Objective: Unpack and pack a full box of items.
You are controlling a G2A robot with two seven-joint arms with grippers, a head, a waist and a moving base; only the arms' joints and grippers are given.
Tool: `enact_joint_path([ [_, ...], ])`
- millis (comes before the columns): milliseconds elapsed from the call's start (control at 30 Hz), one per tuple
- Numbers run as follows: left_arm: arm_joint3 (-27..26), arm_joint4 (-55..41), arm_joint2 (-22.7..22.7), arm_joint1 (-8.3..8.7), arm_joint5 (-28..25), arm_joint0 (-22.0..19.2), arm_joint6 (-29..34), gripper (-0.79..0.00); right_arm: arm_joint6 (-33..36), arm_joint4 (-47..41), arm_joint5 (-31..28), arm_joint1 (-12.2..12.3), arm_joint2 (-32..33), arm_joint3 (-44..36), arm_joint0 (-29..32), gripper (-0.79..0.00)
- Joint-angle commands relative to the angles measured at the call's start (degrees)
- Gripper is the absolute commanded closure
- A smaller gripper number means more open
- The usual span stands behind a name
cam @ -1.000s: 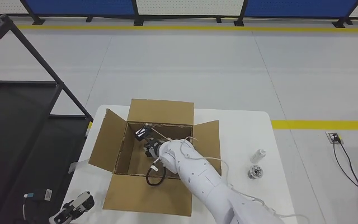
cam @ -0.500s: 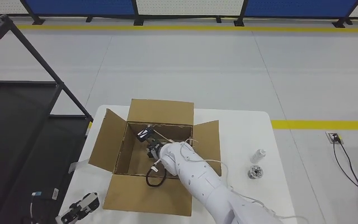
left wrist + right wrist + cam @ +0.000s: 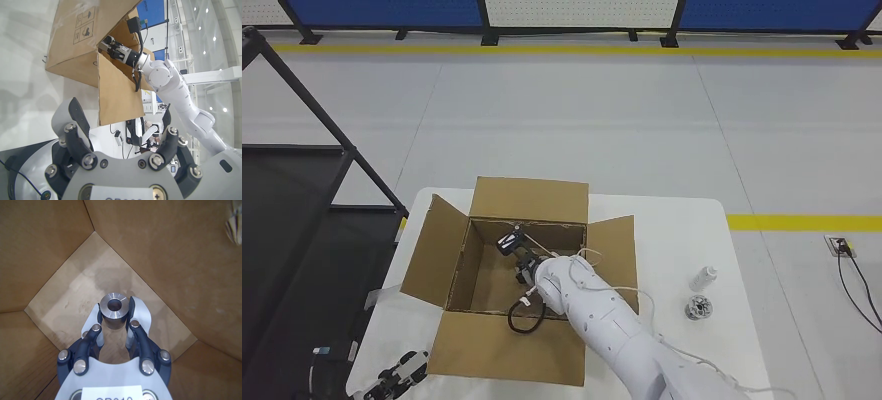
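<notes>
An open cardboard box (image 3: 529, 196) stands in the middle of the white table (image 3: 672, 225). My right arm reaches down into it. Inside, my right gripper (image 3: 115, 305) is starting to open around a short steel cylinder (image 3: 113, 315) with a hole through its middle, down near the box floor (image 3: 75, 291). My left gripper (image 3: 122, 115) is open with nothing between its fingers. It sits low outside the box, by the table's front left corner (image 3: 402, 378), and faces the box's outer wall (image 3: 117, 91). The right gripper (image 3: 105, 44) also shows there, inside the box.
To the right of the box, a small white bottle (image 3: 703, 277) and a round metal part (image 3: 699, 308) stand on the table. A blurred striped thing (image 3: 234, 230) shows high on one box wall. A dark rack (image 3: 302, 230) stands to the left of the table.
My left gripper has shifted a little to the right along the table's front edge. The right wrist has shifted a little to the right inside the box.
</notes>
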State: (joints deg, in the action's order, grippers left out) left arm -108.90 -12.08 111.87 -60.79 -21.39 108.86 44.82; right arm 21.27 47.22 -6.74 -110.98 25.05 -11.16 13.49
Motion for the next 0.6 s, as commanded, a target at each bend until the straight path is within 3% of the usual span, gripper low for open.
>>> enact_joint_path([
  [0,0.0,0.0,0.0,0.0,-0.1,0.1,-0.2,-0.785,0.1,0.2,0.0,0.1,0.2,-0.1,0.1,-0.336],
  [167,-0.2,0.1,0.1,0.0,0.0,0.2,-0.6,-0.785,0.5,0.9,0.2,0.3,0.5,-0.5,0.5,-0.409],
  [233,-0.2,0.2,0.1,0.01,0.0,0.3,-0.5,-0.785,0.5,1.3,0.3,0.4,0.6,-0.8,0.8,-0.48],
  [567,-0.5,0.8,-0.2,0.05,-0.1,0.4,-0.6,-0.785,-4.1,3.7,0.8,1.3,1.2,-3.6,2.5,-0.529],
])
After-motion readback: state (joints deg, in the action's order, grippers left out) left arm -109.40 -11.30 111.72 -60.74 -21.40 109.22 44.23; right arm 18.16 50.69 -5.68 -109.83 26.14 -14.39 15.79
